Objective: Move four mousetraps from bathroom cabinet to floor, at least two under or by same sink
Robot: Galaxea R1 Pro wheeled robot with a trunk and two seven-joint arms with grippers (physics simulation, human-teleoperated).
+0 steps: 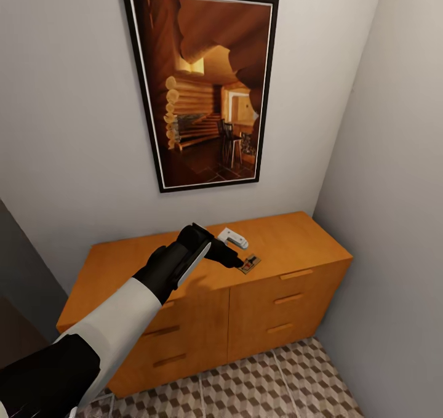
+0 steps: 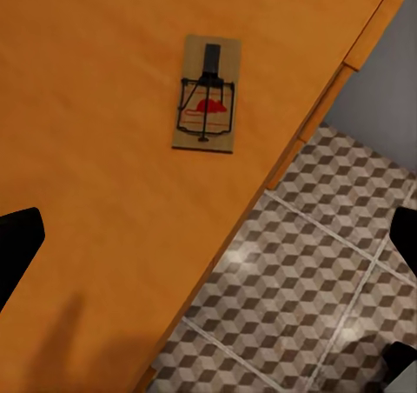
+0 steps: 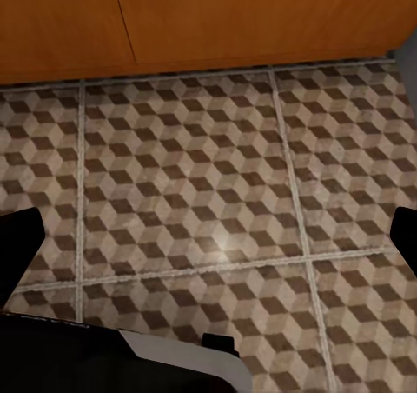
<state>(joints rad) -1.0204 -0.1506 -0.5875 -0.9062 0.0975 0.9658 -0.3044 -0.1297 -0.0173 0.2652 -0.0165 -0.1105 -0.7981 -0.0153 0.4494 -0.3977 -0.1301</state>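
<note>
One mousetrap [image 1: 249, 263] lies flat on top of the orange-brown cabinet [image 1: 283, 233], near its front edge. My left gripper [image 1: 235, 258] hangs just above and beside it. In the left wrist view the mousetrap [image 2: 206, 95], a tan board with dark wire and a red mark, rests on the cabinet top [image 2: 87, 149]. The left gripper [image 2: 208, 236] is open with nothing between its fingers. My right gripper [image 3: 208, 245] is open over the cube-patterned bathroom floor [image 3: 208, 176], in front of the cabinet base [image 3: 217, 19].
A small white object [image 1: 232, 238] sits by the left gripper above the cabinet top. A framed picture [image 1: 203, 92] hangs on the wall behind. The right wall [image 1: 394, 221] stands close to the cabinet's end. Tiled floor [image 1: 277, 381] runs in front of the drawers.
</note>
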